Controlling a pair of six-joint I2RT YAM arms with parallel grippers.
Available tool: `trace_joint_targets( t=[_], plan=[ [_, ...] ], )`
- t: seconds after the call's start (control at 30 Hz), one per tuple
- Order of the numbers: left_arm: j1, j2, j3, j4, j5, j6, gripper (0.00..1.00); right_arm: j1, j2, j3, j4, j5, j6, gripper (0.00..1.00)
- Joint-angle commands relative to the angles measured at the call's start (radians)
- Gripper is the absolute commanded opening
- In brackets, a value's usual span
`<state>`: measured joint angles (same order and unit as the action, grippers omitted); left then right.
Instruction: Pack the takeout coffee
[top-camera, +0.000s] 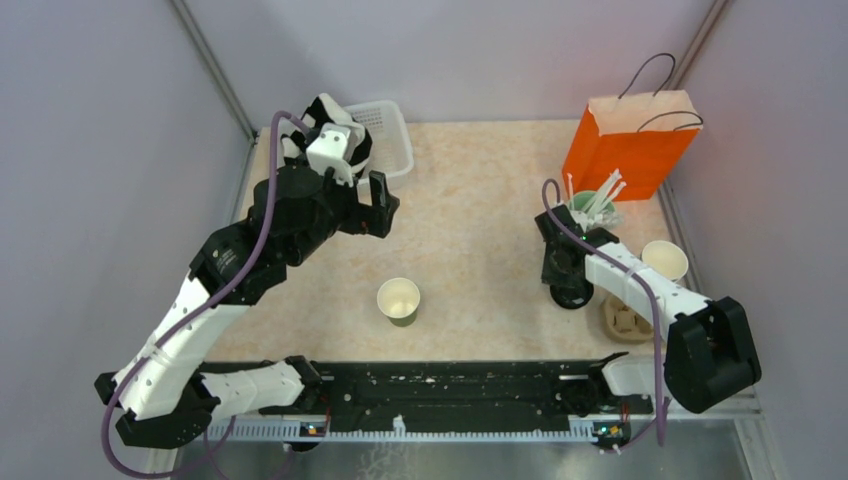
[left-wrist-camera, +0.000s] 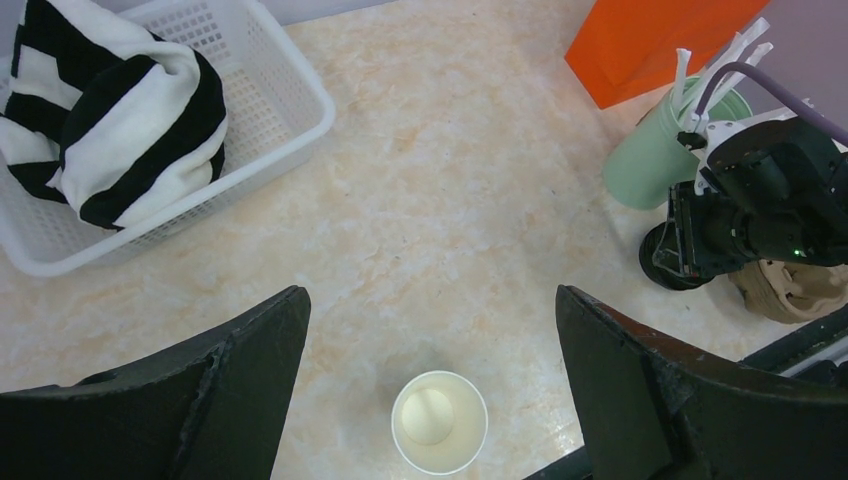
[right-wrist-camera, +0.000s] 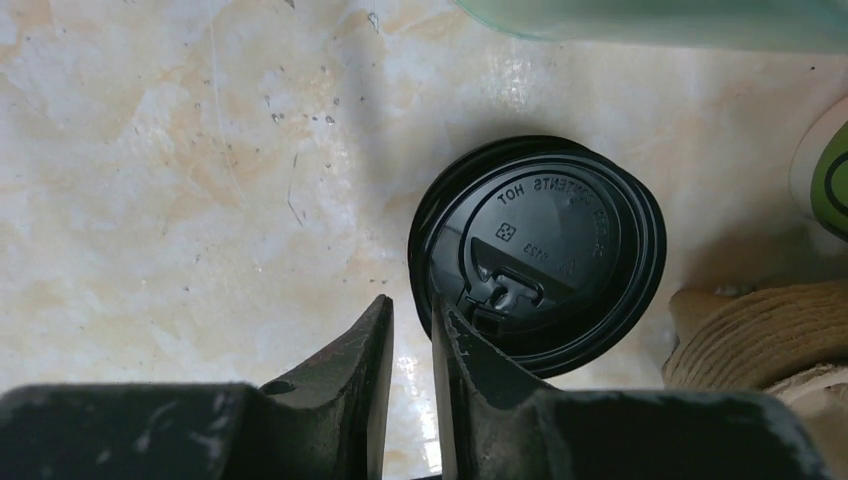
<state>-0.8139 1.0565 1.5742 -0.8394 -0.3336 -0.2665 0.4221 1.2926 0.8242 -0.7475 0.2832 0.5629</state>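
Observation:
One takeout coffee cup (top-camera: 398, 300), dark green outside and cream inside, stands open in the middle of the table, directly below my left gripper (left-wrist-camera: 430, 300), where it shows as the cup (left-wrist-camera: 440, 422). My left gripper (top-camera: 365, 205) hangs high with its jaws wide open and nothing in them. A second cup (top-camera: 665, 260) stands at the right, cut off by the frame edge as the cup (right-wrist-camera: 825, 175). Black lids (right-wrist-camera: 545, 250) lie stacked on the table. My right gripper (right-wrist-camera: 410, 305) straddles their left rim with only a narrow gap; table shows between the fingers.
A pale mint tumbler (top-camera: 590, 210) of white straws stands behind the lids, with an orange paper bag (top-camera: 630, 140) beyond it. A brown pulp carrier (top-camera: 625, 320) lies right of the lids. A white basket (left-wrist-camera: 290, 120) holding a black-and-white striped cloth (left-wrist-camera: 110, 110) sits far left.

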Motion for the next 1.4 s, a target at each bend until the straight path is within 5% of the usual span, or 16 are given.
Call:
trace_joint_targets(
  t=[0.0, 0.47, 1.37],
  plan=[
    [-0.005, 0.002, 0.013, 0.029, 0.008, 0.019, 0.98, -0.017, 0.007, -0.001, 0.063, 0.050, 0.013, 0.20],
    [-0.005, 0.015, 0.017, 0.033, 0.012, 0.044, 0.98, -0.018, 0.041, -0.002, 0.073, 0.057, -0.002, 0.04],
    [-0.004, 0.007, 0.003, 0.043, 0.016, 0.036, 0.99, -0.019, -0.112, 0.055, -0.038, 0.005, 0.005, 0.00]
  ],
)
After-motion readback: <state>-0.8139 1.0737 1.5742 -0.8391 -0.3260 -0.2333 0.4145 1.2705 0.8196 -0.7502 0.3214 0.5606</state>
